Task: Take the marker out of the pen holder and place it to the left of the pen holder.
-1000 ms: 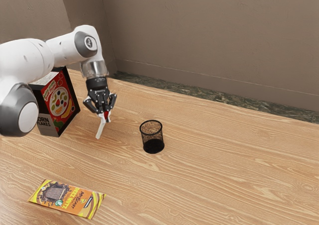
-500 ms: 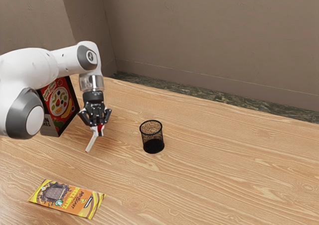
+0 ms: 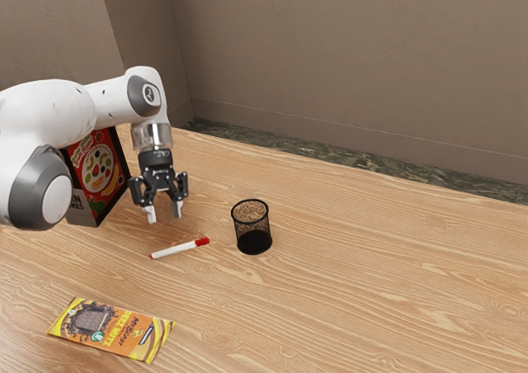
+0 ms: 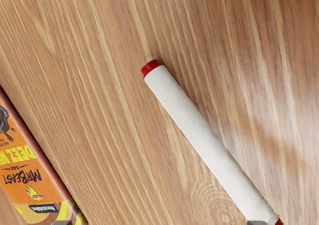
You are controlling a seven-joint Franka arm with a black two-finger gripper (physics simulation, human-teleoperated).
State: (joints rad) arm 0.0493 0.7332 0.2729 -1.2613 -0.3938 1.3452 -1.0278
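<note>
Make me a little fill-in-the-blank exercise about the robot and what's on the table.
Between its ends, the marker is coloured ____.
Both of its ends are coloured ____.
The pen holder has a rim coloured ____.
With nothing between its fingers, the gripper is ____, not shut.

Missing words: white; red; black; open.

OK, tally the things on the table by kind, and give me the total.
Food packages: 2 (corn flakes box, MrBeast bar)
Marker: 1
Pen holder: 1
Total: 4
</note>
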